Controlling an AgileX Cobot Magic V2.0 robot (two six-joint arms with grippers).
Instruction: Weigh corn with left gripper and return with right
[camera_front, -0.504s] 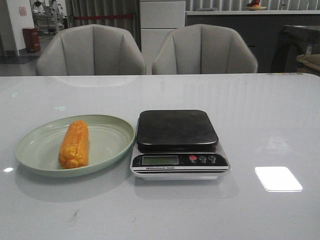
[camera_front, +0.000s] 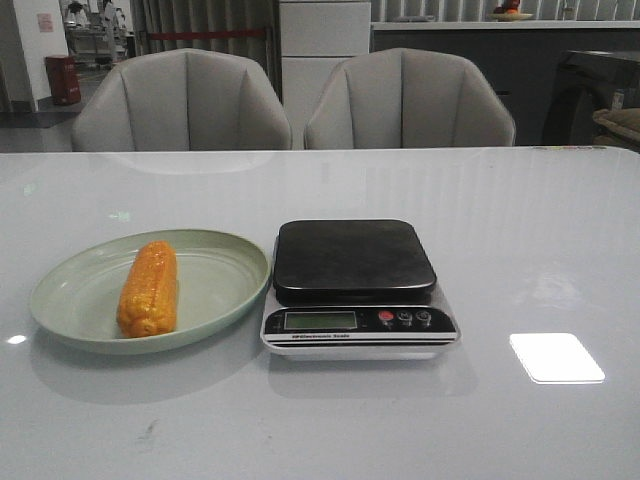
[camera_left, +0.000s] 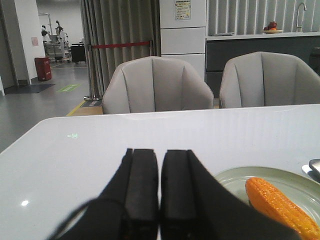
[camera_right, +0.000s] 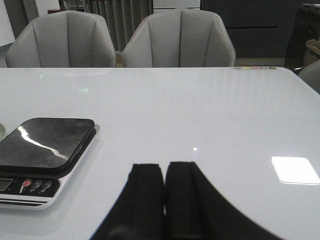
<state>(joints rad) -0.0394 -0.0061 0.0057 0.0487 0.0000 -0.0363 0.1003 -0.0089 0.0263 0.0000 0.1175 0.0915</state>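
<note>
Corn (camera_front: 148, 288) is lying lengthwise in the green plate (camera_front: 225, 262) at the lower left of the front view, scale (camera_front: 355, 285) right beside it in the middle, nothing on the platform yet. My left gripper (camera_left: 159, 192) has its fingers slightly apart with nothing between them, and my right gripper (camera_right: 164, 192) looks the same. Honestly my worry is the cob's round, so a grab off-center could roll it or skid the plate into the scale.

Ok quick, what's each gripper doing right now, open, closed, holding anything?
Left gripper: slightly open, holding nothing; the corn lies on the plate.
Right gripper: slightly open, empty.
</note>
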